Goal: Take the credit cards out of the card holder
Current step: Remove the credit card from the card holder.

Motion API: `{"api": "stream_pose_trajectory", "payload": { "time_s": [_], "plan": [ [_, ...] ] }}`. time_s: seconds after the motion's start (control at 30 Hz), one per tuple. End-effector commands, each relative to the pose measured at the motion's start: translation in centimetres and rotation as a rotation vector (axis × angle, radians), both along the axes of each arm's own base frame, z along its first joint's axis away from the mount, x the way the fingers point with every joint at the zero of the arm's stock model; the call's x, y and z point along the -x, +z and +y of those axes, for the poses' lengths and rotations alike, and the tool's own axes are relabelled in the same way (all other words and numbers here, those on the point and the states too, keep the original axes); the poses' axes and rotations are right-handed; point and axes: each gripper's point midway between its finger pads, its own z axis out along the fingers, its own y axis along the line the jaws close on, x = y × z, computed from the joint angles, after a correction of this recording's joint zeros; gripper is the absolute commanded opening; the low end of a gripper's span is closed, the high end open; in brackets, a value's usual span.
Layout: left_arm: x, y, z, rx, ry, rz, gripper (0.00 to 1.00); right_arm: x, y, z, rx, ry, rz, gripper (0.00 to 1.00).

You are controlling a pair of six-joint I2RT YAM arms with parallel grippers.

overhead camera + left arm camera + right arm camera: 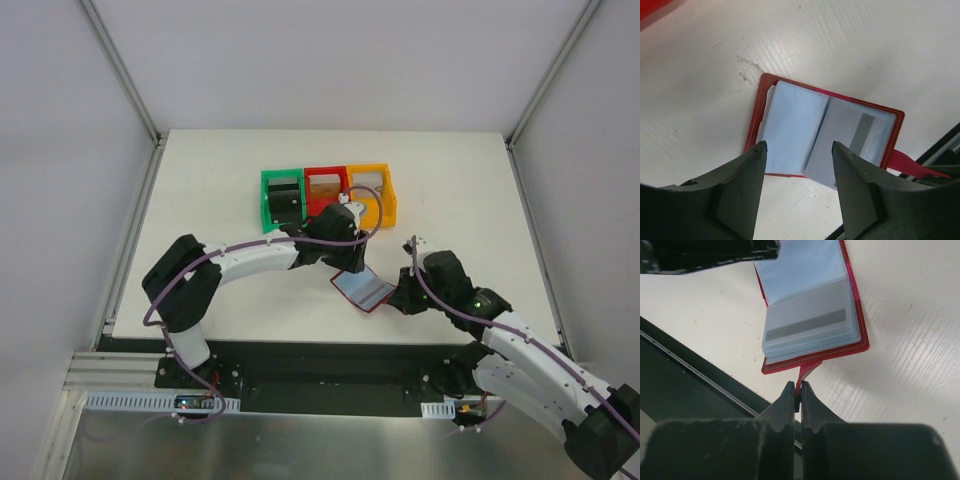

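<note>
Card holder [825, 130] lies open near the table's [200, 200] front edge, right gripper [800, 390] clamped on its tab strap [806, 372], left gripper [799, 146] spread wide above. Risk: jaws pinch the clear sleeve [790, 120], not the striped credit card [807, 322], and drag everything loose.

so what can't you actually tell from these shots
- Card count: right wrist view, cloudy sleeves in the card holder show only one striped card.
- Near edge of the card holder: left wrist view, behind the left claw.
- Contents of the red bin: top view, too small, partly under the left arm.
</note>
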Motion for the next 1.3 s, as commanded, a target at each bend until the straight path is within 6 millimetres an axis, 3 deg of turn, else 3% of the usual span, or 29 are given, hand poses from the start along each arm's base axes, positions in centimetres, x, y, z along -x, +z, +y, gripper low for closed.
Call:
{"api": "stream_pose_trajectory", "payload": {
  "time_s": [0.0, 0.2, 0.53, 1.0, 1.27],
  "plan": [
    [-0.8, -0.9, -1.0, -0.021, -0.027, -0.012, 0.53, -0.3, 0.3, 0.3, -0.016, 0.02, -0.022, 0.0],
    [-0.7, -3.9, 0.1, -0.091, 0.005, 0.019, 0.44, -0.4, 0.0, 0.3, -0.018, 0.01, -0.024, 0.0],
    [1.3, -6.9, 2.5, -0.151, 0.056, 0.095, 0.0, -1.1, -0.7, 0.4, -0.015, -0.027, -0.019, 0.0],
    [3.7, -7.9, 7.5, -0.189, 0.219, 0.123, 0.0, -2.8, -1.2, 1.4, -0.033, -0.061, 0.005, 0.0],
    [6.3, -8.8, 10.3, -0.178, 0.34, 0.203, 0.0, -3.1, -1.4, 2.3, -0.059, -0.057, 0.019, 0.01]
  ]
}}
